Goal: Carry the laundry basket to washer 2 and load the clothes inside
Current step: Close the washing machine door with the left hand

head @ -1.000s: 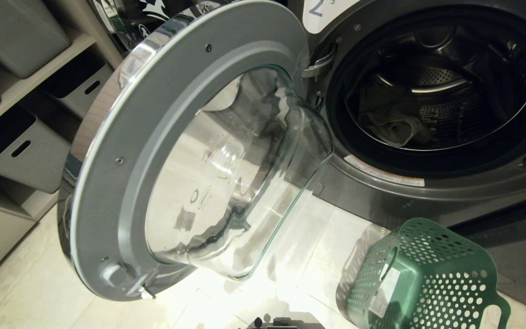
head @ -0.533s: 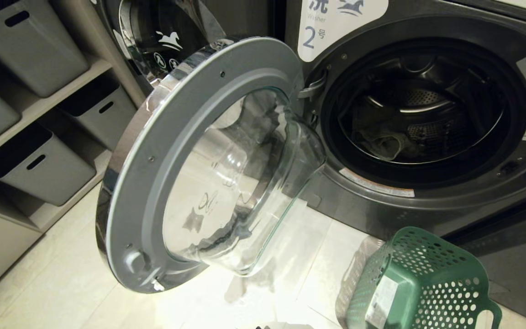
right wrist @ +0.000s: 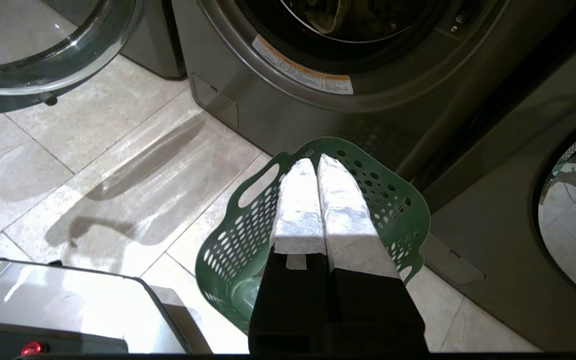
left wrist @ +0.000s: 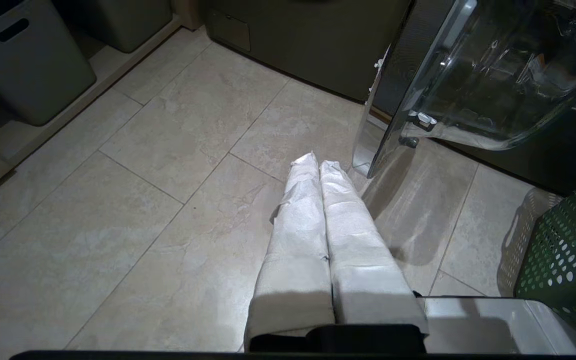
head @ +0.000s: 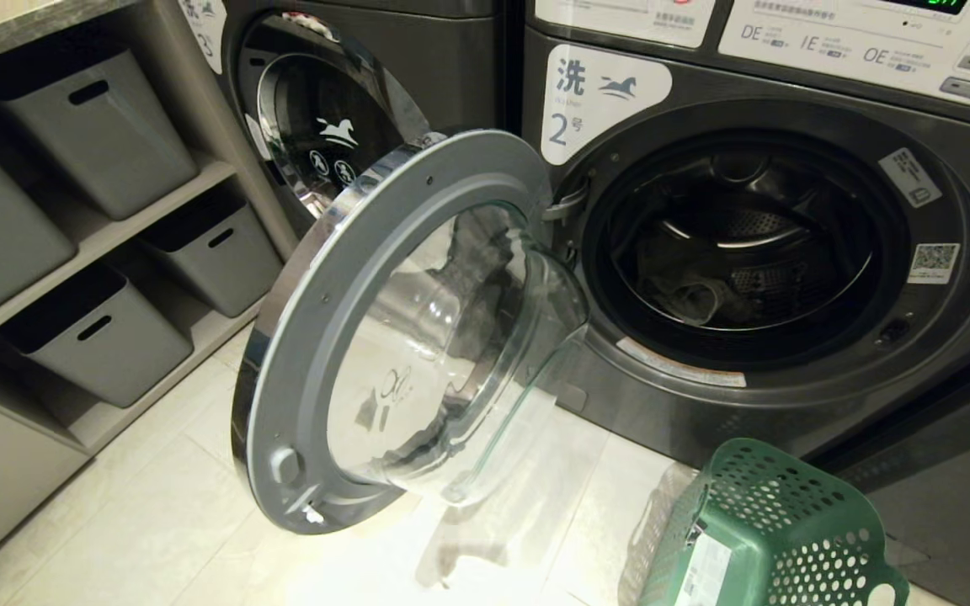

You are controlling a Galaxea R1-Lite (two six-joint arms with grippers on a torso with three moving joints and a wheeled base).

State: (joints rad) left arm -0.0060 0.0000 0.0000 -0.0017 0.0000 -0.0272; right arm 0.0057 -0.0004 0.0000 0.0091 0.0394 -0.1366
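We see washer 2 (head: 754, 252) with its door (head: 401, 337) swung open at 9 o'clock, clothes (head: 691, 299) in the drum. Laundry basket (head: 767, 530) on floor (head: 157, 522) at 5 o'clock. Left gripper (left wrist: 318, 162) and right gripper (right wrist: 316, 162): jaws pressed together, empty.

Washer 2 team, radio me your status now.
Left fingers and right fingers shut, empty. Clothes inside washer 2; laundry basket on floor. Door open.

Grey storage bins (head: 98, 337) sit on open shelves (head: 106, 240) at left, beside another dark washer (head: 418, 59) on pale floor tiles (head: 140, 539).
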